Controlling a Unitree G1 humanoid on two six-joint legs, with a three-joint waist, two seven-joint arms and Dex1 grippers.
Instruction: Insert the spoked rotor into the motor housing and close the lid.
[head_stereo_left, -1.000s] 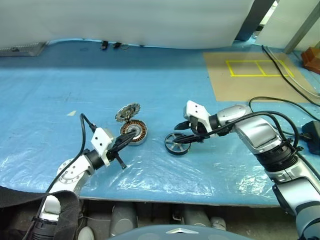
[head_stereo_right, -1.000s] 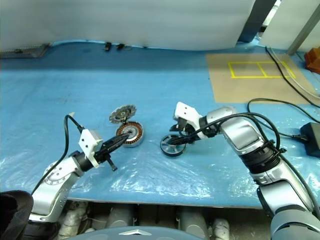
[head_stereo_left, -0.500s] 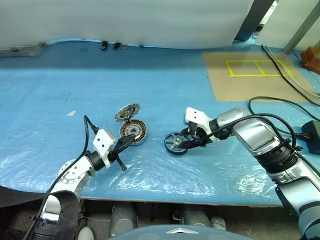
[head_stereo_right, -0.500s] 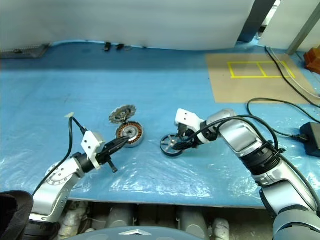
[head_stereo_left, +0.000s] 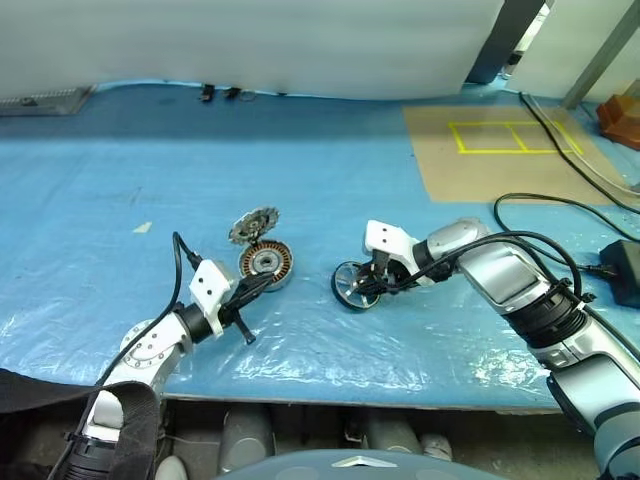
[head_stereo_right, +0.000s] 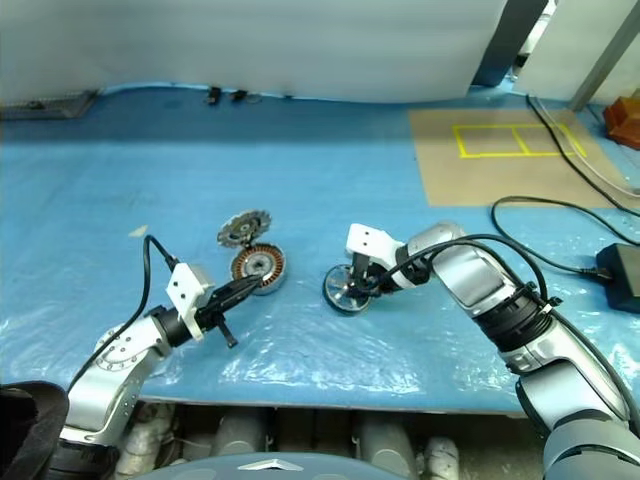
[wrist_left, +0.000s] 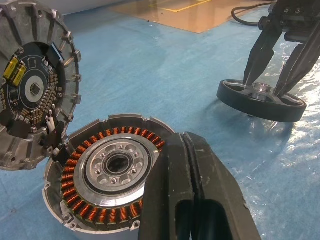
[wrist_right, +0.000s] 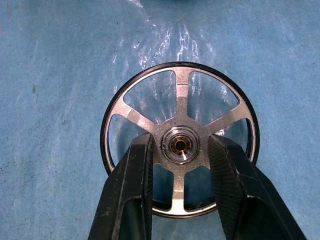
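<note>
Black ribbed fingers of the right gripper (wrist_right: 177, 165) stand spread either side of the silver hub of the spoked rotor (wrist_right: 178, 137), a small wheel with a dark rim and shiny silver spokes tilted up from the blue plastic-covered surface (head_stereo_left: 420, 330); the fingers reach down through the gaps between spokes, and I cannot tell whether they touch the hub yet. A slip looks like the main risk here: the hub is small, smooth and round, so a squeeze that lands off-centre could squirt the wheel sideways or lift it tilted, and a finger could catch on a spoke. The wrinkled sheet beneath may also let the wheel slide. Well apart to the left sits the motor housing (wrist_left: 107, 182), a short silver-walled can with copper-brown windings around a pale centre, and its lid (wrist_left: 32, 85), a grey finned disc with a dark circuit face, stands tipped open against the far rim. A tilted rotor would probably jam on that rim. The left gripper (wrist_left: 187, 145), pressed together and empty, hovers just beside the housing and could nudge it.
</note>
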